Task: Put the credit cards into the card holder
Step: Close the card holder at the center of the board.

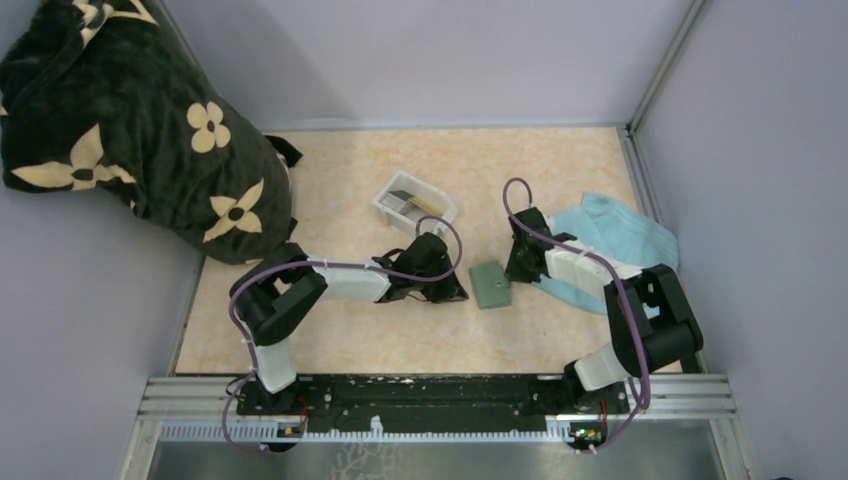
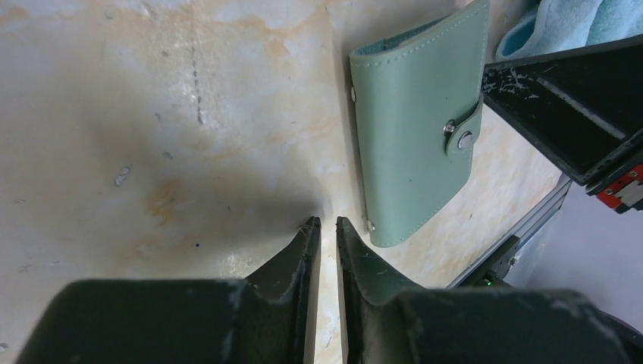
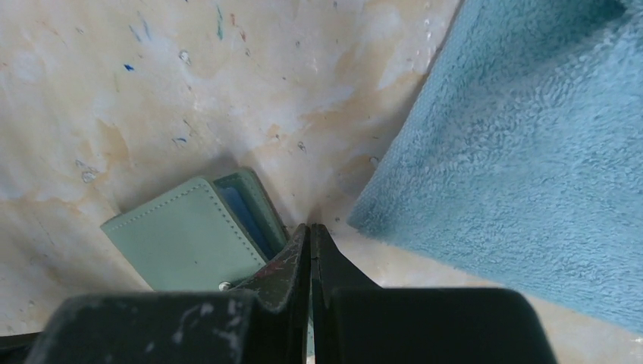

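The left pincer (image 2: 324, 224) hangs low over the worktop (image 2: 152, 114), its 2 fingers a narrow slit apart with nothing between them. Just ahead of its tips, slightly to the right, the card holder (image 2: 413, 129) lies flat, grey-green, its strap unsnapped. On the holder's other side the right pincer (image 3: 310, 227) is closed tight, finger pressed to finger, nothing visible in its grip. Its tips are just beside the holder's edge, where a strip of blue lining shows; I can't tell whether they touch it. A light blue towel (image 3: 531, 152) lies just right of that pincer. A white tray (image 1: 383, 203) sits beyond the left pincer, apart from the holder.
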Tool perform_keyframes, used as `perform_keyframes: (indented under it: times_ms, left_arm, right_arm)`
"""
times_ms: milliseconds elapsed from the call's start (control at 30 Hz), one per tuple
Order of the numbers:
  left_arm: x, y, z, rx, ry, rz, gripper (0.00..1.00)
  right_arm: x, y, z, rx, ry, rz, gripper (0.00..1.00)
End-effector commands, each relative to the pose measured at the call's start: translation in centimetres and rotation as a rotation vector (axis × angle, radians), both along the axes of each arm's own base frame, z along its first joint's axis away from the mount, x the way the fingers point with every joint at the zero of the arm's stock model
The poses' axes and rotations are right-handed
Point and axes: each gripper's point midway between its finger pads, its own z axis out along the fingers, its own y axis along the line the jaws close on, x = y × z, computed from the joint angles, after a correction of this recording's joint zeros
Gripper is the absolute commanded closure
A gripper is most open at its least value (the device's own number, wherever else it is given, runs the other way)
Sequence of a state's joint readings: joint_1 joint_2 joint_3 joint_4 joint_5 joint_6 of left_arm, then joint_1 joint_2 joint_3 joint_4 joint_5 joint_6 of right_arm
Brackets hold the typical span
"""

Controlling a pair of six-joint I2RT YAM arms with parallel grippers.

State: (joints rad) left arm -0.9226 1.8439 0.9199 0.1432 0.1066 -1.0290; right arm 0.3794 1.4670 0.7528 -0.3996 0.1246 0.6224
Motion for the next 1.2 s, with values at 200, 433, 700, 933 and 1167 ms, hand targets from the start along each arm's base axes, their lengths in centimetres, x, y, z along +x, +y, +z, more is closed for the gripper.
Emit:
perform_keyframes:
  times_ms: [200, 433, 700, 933, 1167]
  left_arm:
    - [-3.0, 2.8, -3.7, 0.108, 0.089, 0.010, 0.79]
    - [-2.8, 4.9, -3.2, 0.120, 0.065, 0.077, 0.79]
    - [-2.0, 8.8, -2.6, 0.133, 0.038, 0.215, 0.79]
    - [-1.7, 9.1, -3.1, 0.127, 0.056, 0.254, 0.79]
    - [-1.3, 9.4, -2.7, 0.125, 0.046, 0.288, 0.79]
  right_arm:
    - [0.3, 3.5, 0.0, 0.099, -0.020, 0.020, 1.00]
    - [0.8, 7.0, 0.2, 0.136, -0.019, 0.063, 1.00]
    - [1.1, 11.3, 0.8, 0.152, -0.023, 0.138, 1.00]
    - [1.0, 12.4, 1.5, 0.148, -0.037, 0.173, 1.00]
    - [2.7, 11.6, 3.7, 0.060, -0.112, 0.223, 0.99]
